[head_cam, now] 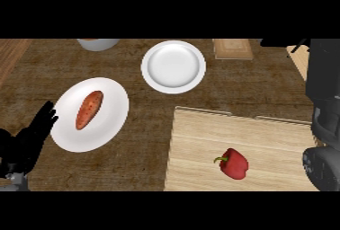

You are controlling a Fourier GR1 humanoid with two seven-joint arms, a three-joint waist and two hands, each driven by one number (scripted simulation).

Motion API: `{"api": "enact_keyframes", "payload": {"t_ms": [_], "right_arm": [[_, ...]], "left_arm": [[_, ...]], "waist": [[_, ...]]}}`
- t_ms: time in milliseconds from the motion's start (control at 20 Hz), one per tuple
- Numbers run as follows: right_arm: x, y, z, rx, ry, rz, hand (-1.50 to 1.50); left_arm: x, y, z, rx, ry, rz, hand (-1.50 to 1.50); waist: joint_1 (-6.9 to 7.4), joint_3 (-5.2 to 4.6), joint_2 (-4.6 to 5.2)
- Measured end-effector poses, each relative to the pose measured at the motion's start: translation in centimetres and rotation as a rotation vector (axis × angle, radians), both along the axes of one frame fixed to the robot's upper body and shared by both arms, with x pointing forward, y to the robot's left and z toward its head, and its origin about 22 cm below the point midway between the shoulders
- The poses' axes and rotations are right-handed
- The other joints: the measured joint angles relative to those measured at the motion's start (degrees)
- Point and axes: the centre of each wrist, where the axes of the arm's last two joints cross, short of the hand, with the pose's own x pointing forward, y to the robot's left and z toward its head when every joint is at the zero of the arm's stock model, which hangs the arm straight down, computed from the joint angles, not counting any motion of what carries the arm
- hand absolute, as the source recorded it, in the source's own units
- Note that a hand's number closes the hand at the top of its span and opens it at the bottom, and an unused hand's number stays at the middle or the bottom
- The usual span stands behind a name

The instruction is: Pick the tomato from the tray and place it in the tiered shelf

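Note:
A red vegetable [234, 164] with a green stem, shaped like a bell pepper, lies on the light wooden tray [199, 134] at the lower right. My left hand [28, 139] rests open at the lower left edge, fingers up, beside a white plate. My right forearm [325, 90] runs up the right edge past the tray. Only a black bit of my right hand [282, 42] shows at the top right, far from the vegetable. A light wooden piece [233, 48], possibly part of the shelf, stands at the back, cut off by the top of the view.
A white plate [109, 96] at the left carries an orange sweet potato [89, 109]. An empty white plate [173, 66] sits at the back centre. A pale bowl [98, 43] shows at the top left. Another wooden edge [299, 58] is at the far right.

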Motion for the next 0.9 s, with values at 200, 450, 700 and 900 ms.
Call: {"api": "enact_keyframes", "payload": {"t_ms": [200, 450, 700, 900], "right_arm": [[0.6, -2.0, 1.2, -0.003, 0.042, -0.049, 1.5], [1.1, -4.3, 2.3, 0.006, 0.082, -0.093, 1.5], [1.7, -6.2, 2.3, -0.007, 0.131, -0.154, 1.5], [1.9, -9.2, 1.8, 0.002, 0.167, -0.198, 1.5]], "left_arm": [[-0.2, -0.1, -0.2, -0.004, 0.005, 0.006, 0.0], [-0.2, 0.0, 0.0, 0.0, -0.002, 0.01, 0.0], [-0.2, -0.2, 0.2, -0.006, -0.002, 0.005, 0.0], [-0.1, 0.0, 0.4, -0.005, 0.002, 0.008, 0.0]], "waist": [[-0.11, 0.02, 0.01], [-0.1, 0.05, 0.06], [-0.03, 0.07, 0.07], [-0.23, 0.08, 0.1]]}}
